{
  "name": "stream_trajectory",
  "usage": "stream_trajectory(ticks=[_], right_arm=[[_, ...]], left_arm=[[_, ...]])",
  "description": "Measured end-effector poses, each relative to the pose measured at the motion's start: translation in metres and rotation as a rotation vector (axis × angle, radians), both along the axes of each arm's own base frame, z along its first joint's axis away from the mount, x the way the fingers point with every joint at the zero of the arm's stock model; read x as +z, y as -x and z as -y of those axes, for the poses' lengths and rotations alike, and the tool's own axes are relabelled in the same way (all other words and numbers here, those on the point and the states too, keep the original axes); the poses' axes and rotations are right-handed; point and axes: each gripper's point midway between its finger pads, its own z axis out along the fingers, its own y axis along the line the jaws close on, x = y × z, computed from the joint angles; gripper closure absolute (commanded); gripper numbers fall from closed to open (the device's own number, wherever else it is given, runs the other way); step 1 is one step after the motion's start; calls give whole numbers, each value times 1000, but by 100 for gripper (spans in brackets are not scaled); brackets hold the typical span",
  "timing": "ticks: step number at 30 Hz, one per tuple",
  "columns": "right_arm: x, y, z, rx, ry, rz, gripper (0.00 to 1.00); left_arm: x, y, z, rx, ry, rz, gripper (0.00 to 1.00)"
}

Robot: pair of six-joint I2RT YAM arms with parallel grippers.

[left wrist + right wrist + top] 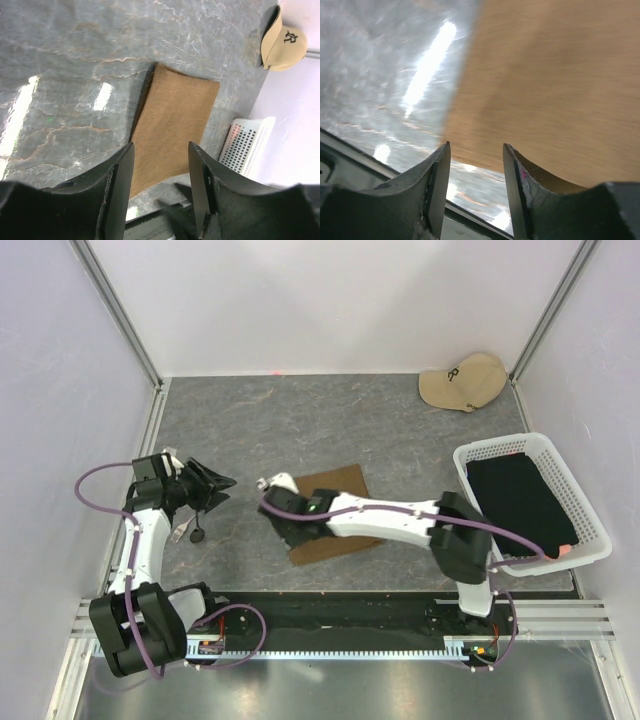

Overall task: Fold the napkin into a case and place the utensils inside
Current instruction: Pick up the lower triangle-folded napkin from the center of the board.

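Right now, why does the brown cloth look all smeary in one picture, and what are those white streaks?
Right wrist view: the cloth is smeared by blur, and bright glare streaks the shiny table. Left wrist view: the cloth is sharp, with white glare patches on the table. Top view: soft, even light.

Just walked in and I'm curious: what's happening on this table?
Two robot arms are working with an olive-brown napkin that lies flat as a rectangle in the middle of the table. The right arm reaches across it, jaws open over one edge and gripping nothing. The left arm sits off to the left, jaws open and empty, facing the cloth. No cutlery shows on it.
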Motion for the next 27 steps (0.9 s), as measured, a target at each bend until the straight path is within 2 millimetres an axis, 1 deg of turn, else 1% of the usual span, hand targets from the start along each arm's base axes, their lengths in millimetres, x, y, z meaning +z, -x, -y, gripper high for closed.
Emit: stream_trajectory(ticks=[2,5,9,13,15,17,19,22,23,25,26,27], right_arm=[[-20,15,-18,32,25,-26,46],[-43,31,-28,62,69,-59,44],[-54,34,-33,63,85,-72,44],[-56,33,-31,54,91,-77,47],[-59,33,-31,47,92,-77,50],[-66,34,-28,42,94,-80,53],[-76,35,-23,32,108,-84,54],[-76,32,-25,18,98,-69,62],[-76,32,-25,14,97,-62,71],[-76,31,-26,6,93,-48,82],[-76,31,-28,2,88,-43,91],[-75,31,-28,2,90,-39,95]], left_arm=[[-5,3,-2,8,23,-9,42],[-4,3,0,-4,42,1,42],[2,-1,2,-21,51,38,42],[4,-3,2,-31,57,55,42],[4,-3,2,-30,57,56,41],[4,-4,2,-30,56,55,41],[2,-5,2,-30,57,53,37],[-1,-6,1,-28,58,45,32],[-2,-7,1,-26,57,43,30],[-4,-8,-1,-20,52,38,28],[-7,-8,-2,-16,50,31,27],[-9,-9,-2,-15,51,25,27]])
